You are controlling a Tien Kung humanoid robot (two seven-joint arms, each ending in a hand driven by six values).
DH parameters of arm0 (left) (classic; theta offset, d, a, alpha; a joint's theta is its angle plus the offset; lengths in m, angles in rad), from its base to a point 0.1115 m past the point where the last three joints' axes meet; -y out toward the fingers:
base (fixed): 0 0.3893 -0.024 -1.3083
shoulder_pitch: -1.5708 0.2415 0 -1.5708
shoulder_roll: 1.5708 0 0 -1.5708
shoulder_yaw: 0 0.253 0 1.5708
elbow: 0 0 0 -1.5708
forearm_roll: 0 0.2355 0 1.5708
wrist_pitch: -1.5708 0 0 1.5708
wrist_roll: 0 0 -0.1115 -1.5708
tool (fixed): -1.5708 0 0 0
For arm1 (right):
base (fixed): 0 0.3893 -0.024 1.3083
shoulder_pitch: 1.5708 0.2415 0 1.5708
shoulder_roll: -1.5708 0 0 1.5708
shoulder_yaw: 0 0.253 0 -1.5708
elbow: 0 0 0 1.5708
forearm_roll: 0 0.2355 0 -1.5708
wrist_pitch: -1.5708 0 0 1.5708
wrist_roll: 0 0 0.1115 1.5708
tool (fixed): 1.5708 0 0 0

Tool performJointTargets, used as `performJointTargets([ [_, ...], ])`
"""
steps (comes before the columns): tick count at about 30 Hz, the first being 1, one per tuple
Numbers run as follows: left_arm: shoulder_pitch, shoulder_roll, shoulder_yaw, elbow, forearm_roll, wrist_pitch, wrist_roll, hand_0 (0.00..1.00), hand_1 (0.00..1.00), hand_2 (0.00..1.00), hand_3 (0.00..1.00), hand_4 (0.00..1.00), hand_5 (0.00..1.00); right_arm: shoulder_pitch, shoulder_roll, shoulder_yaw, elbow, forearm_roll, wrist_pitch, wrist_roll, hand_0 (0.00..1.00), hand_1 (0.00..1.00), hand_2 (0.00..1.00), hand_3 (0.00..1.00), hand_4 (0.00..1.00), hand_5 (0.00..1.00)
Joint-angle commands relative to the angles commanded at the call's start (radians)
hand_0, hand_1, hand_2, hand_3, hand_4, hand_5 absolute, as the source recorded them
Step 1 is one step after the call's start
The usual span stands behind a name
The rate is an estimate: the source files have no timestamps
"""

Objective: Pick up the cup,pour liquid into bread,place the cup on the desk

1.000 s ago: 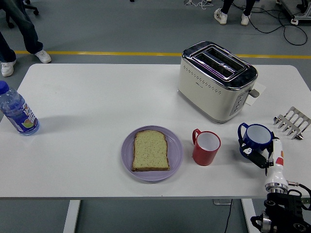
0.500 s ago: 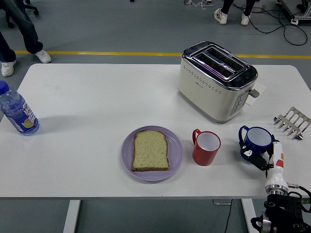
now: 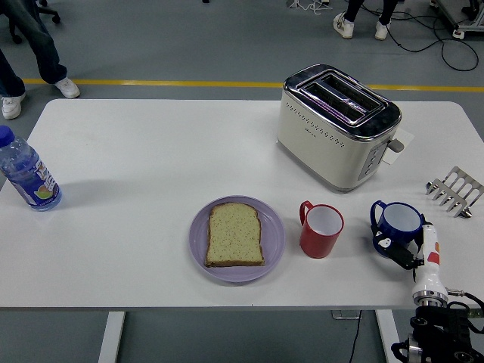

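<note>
Blue cup [image 3: 398, 224] upright near the surface's right front edge, handle pointing left. Bread [image 3: 234, 234], one pale slice with a brown crust, lies flat on a purple plate [image 3: 272, 240], well left of it.

Bottle [image 3: 26, 172] cut by left edge

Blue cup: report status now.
Right hand shut on blue cup, cup upright at table level. Left hand not in view. Red cup stands between it and bread.
</note>
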Motion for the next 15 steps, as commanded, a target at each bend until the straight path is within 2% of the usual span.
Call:
performJointTargets([
  [4, 0.0, 0.0, 0.001, 0.0, 0.0, 0.0, 0.0, 0.635, 0.646, 0.656, 0.552, 0.323, 0.834, 0.0, 0.0, 0.001, -0.003, -0.011, 0.0, -0.012, 0.584, 0.502, 0.649, 0.834, 0.755, 0.07],
  [5, 0.0, 0.0, 0.002, 0.0, 0.0, 0.0, 0.0, 0.635, 0.647, 0.656, 0.552, 0.323, 0.835, 0.0, 0.0, 0.002, -0.003, -0.014, 0.0, -0.013, 0.614, 0.526, 0.693, 0.887, 0.806, 0.073],
  [10, 0.0, 0.0, -0.001, 0.0, -0.001, 0.0, 0.0, 0.635, 0.647, 0.656, 0.552, 0.323, 0.835, 0.001, 0.001, 0.003, -0.003, -0.029, 0.0, -0.016, 0.614, 0.526, 0.693, 0.887, 0.806, 0.073],
  [11, -0.001, 0.0, -0.002, 0.0, 0.0, 0.0, 0.0, 0.635, 0.646, 0.657, 0.552, 0.323, 0.836, 0.002, 0.001, 0.004, -0.003, -0.031, 0.0, -0.014, 0.629, 0.537, 0.73, 0.949, 0.842, 0.075],
  [15, -0.003, 0.0, -0.007, 0.0, 0.002, 0.0, 0.0, 0.635, 0.646, 0.657, 0.552, 0.323, 0.836, 0.003, 0.001, 0.008, -0.002, -0.037, 0.0, -0.005, 0.629, 0.537, 0.73, 0.949, 0.842, 0.075],
])
